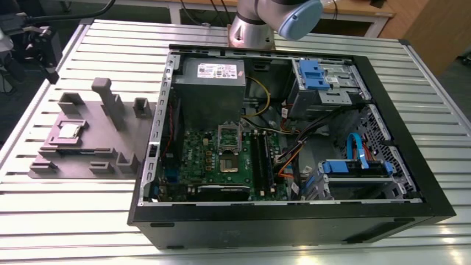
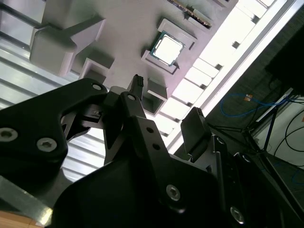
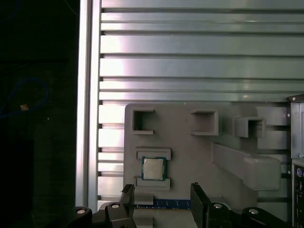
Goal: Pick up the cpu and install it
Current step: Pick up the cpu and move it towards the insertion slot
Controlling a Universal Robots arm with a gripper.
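My end effector (image 3: 161,202) is released. In both wrist views its two dark fingers (image 2: 136,90) stand apart with nothing between them. It hangs above the mauve-grey plastic tray (image 3: 190,154) and touches nothing.

The cpu (image 3: 153,168) lies flat in a shallow seat on that tray, with its shiny silver-grey top facing up and a thin dark teal rim around it. In the first wrist view it sits just beyond the gap between my fingertips. In the second wrist view the cpu (image 2: 167,49) sits further off, past the tip of one finger, with raised tray blocks around it.

In the exterior view the tray (image 1: 77,160) rests on the ribbed metal table (image 1: 74,221), close to the table's edge on the exterior view's left. The cpu (image 1: 70,131) is a small bright square on the part of the tray nearest that edge.

Beside the tray, toward the middle of the table, an open black computer case (image 1: 294,221) lies on its side. A green motherboard (image 1: 213,152) is visible inside it. My arm's base (image 1: 254,25) stands at the table's far edge, behind the case.
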